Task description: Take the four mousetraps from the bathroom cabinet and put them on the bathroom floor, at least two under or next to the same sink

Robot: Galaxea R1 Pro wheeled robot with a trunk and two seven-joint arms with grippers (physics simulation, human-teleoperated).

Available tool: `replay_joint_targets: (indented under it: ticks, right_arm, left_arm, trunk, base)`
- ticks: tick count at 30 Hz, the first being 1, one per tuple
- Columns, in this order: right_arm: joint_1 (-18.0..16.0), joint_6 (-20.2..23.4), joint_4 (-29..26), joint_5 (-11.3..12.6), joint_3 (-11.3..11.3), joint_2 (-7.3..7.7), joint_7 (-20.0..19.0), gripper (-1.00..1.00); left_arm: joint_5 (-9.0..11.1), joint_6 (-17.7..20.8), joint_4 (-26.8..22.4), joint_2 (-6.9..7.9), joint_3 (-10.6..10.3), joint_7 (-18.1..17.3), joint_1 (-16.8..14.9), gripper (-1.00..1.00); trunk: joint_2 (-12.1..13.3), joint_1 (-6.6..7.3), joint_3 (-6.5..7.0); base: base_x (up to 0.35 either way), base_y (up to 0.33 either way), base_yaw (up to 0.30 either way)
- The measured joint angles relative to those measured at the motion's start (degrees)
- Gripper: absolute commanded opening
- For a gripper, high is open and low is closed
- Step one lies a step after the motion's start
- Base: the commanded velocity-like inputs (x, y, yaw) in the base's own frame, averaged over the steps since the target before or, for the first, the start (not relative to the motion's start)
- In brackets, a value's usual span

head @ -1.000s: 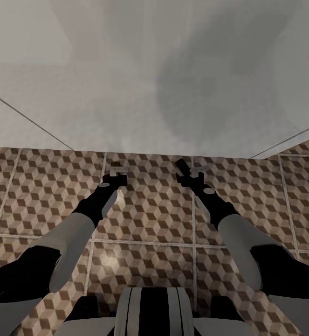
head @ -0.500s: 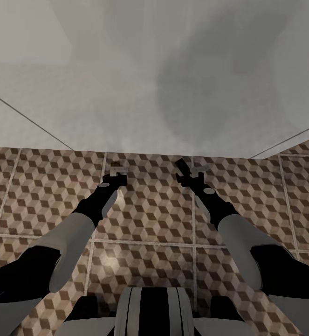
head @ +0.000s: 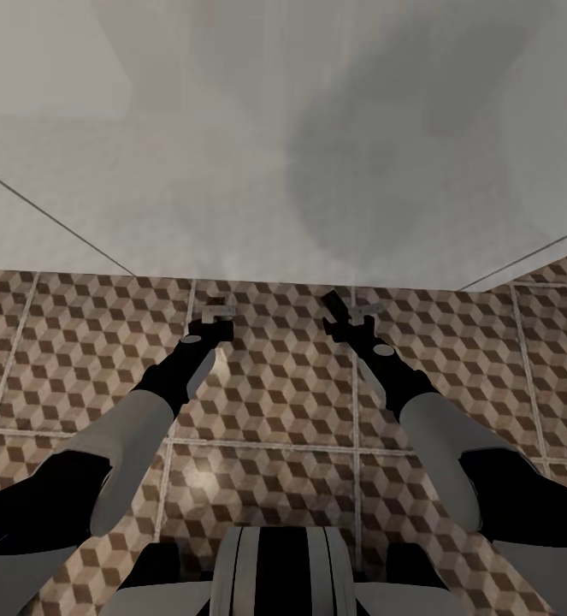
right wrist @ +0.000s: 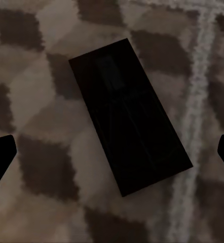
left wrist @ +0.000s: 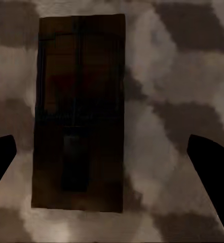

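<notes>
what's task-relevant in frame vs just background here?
Task-relevant:
- mousetrap under the left gripper
- mousetrap under the right gripper
- cube-pattern bathroom floor
- left gripper, right gripper, both open

Background:
- white fixture above the floor, too close to identify

Both wrist views are blurry: the mousetrap point(left wrist: 79, 114) under the left gripper point(left wrist: 109, 167) shows as a dark brown slab w/ metal parts barely readable, and the mousetrap point(right wrist: 129, 114) under the right gripper point(right wrist: 112, 162) is near-black, no detail. Fingers point(left wrist: 211, 172) in each wrist view are cut off by pic edges. In head view both traps are small but visible, the left one only partly.
</notes>
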State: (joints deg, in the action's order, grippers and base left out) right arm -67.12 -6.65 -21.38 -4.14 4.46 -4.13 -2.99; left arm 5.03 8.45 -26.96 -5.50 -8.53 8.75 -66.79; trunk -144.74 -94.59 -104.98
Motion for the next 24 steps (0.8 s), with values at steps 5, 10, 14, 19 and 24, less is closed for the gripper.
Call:
replay_joint_targets:
  ticks: [5, 10, 14, 19, 24]
  right_arm:
    - [0.0, 0.0, 0.0, 0.0, 0.1, 0.03, 0.0, 1.0]
    - [0.0, 0.0, -0.1, 0.0, 0.0, 0.07, 0.0, 1.0]
    - [0.0, 0.0, -0.1, 0.0, 0.0, 0.03, 0.0, 1.0]
    - [0.0, 0.0, -0.1, 0.0, 0.1, 0.01, 0.0, 1.0]
    - [0.0, 0.0, -0.1, 0.0, 0.1, 0.03, 0.0, 1.0]
  left_arm:
    - [0.0, 0.0, 0.1, 0.0, 0.0, 0.0, 0.0, 1.0]
    - [0.0, 0.0, 0.0, 0.0, 0.0, 0.1, 0.0, 1.0]
    - [0.0, 0.0, 0.0, 0.0, 0.0, 0.1, 0.0, 1.0]
    - [0.0, 0.0, -0.1, 0.0, 0.0, 0.1, 0.0, 1.0]
    - [0.0, 0.0, -0.2, 0.0, 0.0, 0.1, 0.0, 1.0]
  trunk:
    - [0.0, 0.0, 0.0]
    - [0.0, 0.0, 0.0]
    - [0.0, 0.0, 0.0]
    - [0.0, 0.0, 0.0]
    - [0.0, 0.0, 0.0]
  base:
    - [0.0, 0.0, 0.0]
    - [0.0, 0.0, 0.0]
    - [0.0, 0.0, 0.0]
    - [0.0, 0.0, 0.0]
    - [-0.027, 0.0, 0.0]
